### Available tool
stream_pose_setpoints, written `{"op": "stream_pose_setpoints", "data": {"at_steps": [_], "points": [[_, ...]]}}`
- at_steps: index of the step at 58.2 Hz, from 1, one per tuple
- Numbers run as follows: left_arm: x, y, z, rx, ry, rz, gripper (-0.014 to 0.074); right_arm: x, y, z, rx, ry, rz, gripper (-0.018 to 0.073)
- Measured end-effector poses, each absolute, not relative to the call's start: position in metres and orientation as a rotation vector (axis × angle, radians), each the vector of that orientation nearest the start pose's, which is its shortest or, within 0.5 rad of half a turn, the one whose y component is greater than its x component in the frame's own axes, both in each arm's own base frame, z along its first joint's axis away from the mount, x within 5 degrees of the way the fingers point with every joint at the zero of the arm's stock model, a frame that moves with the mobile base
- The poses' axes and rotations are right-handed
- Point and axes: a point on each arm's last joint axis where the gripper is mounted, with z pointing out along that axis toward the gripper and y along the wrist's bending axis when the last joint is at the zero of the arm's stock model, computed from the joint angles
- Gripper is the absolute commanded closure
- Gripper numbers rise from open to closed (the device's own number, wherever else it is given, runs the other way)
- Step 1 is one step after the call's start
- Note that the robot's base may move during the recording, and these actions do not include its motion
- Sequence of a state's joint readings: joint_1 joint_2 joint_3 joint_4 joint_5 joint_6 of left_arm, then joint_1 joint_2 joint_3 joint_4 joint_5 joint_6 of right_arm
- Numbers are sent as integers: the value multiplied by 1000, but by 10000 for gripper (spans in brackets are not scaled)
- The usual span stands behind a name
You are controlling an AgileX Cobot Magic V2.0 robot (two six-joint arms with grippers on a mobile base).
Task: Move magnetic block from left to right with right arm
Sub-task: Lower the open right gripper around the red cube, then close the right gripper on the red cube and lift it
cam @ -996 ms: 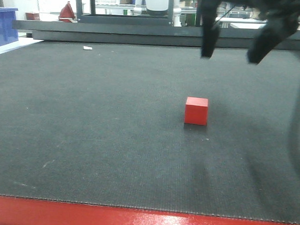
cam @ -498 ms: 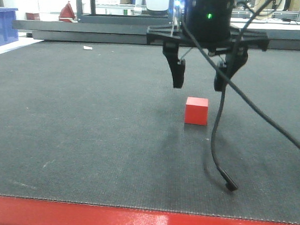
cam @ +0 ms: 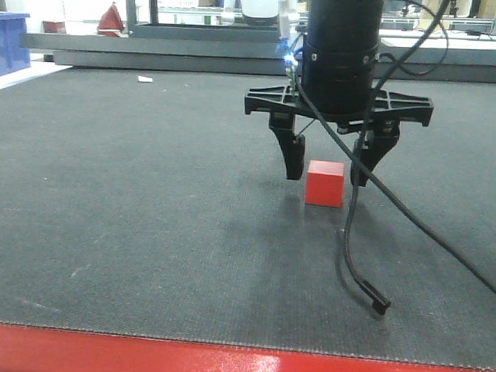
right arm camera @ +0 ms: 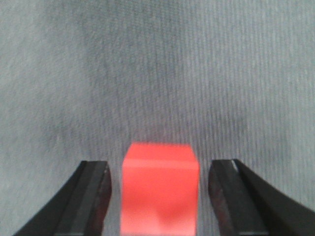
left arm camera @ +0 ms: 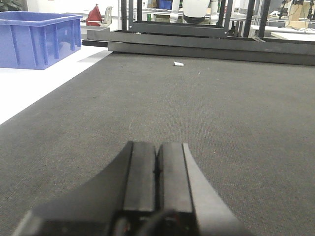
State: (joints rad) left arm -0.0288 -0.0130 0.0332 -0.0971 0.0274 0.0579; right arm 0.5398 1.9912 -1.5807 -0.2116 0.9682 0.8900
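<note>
Currently the right gripper [cam: 326, 175] hangs low over the dark grey surface [cam: 107, 196], pointing straight down, jaws spread wide and holding nothing. The magnetic block [cam: 324, 185] stands flat on the surface between the two fingers [right arm camera: 92, 196]. The right wrist view shows a strip of bare mat on either side of the cube, so there is no contact on either face. In the front view the fingertips reach down to about the upper half of the block; whether they touch the surface cannot be told. The block sits slightly right of the surface's middle, well away from every edge. A black cable [cam: 350, 256] trails down from the right arm and its loose end rests on the surface, nearer the front edge than the block. A glossy red strip [cam: 224, 362] borders that front edge. The left gripper [left arm camera: 157, 147] has its jaws pressed together with nothing between them, held well above bare surface. A small white scrap [left arm camera: 178, 64] lies near the far edge. A blue bin [left arm camera: 37, 37] stands beyond the left edge.
</note>
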Motion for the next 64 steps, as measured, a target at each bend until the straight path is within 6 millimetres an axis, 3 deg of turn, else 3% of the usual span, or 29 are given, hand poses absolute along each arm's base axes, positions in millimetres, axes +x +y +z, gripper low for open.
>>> {"op": "stream_pose_setpoints", "data": {"at_steps": [12,23,30,41,47,57,64], "points": [[57,-2,200,-6,1531,-56,722,374,200,215,326,2795,46,272],[57,-2,200,-6,1531,-56,722,376,198,214,228,2807,48,285],[57,-2,200,-6,1531,-56,722,378,189,224,160,2792,56,285],[57,-2,200,-6,1531,-56,722,375,158,273,-11,2699,79,285],[57,-2,200,-6,1531,-56,722,363,135,303,-71,2645,116,285],[57,-2,200,-6,1531,-56,722,333,89,325,-88,2598,102,285],[57,-2,200,-6,1531,-56,722,304,59,325,-57,2586,70,285]]}}
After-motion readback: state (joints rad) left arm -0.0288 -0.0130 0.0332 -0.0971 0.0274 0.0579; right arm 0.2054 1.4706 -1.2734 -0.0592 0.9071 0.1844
